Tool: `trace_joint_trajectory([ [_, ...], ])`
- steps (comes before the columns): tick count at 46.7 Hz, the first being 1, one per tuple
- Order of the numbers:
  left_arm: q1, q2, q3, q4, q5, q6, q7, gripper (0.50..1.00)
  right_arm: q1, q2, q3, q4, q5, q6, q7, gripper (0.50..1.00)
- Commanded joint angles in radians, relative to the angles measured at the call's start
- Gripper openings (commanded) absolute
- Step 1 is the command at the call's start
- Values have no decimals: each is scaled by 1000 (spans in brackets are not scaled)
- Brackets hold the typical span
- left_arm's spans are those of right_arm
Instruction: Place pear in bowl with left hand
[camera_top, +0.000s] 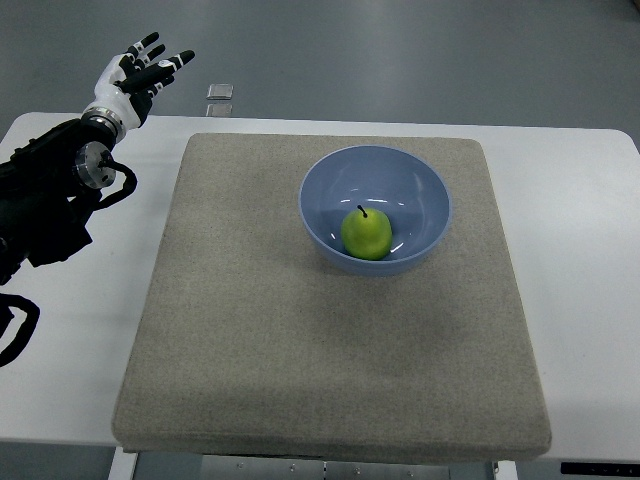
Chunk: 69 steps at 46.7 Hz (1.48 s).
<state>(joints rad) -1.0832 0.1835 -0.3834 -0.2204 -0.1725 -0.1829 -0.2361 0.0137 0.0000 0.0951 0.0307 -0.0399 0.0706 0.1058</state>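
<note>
Pear (366, 233) already sits upright inside the blue bowl (375, 208), so placing looks done — the left hand (138, 70), fingers spread and empty, hangs well apart from the bowl past the tabletop's (580, 220) far corner — likely only resting the arm remains.

We see the left arm (45, 215) cut off by the edge, left of the mat (250, 330); the pear's (366, 233) underside stays hidden.
</note>
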Motion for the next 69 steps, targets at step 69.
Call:
trace_joint_trajectory([
  [69, 11, -10, -35, 3, -30, -101, -5, 973, -1, 0, 0, 2, 0, 2, 0, 926],
])
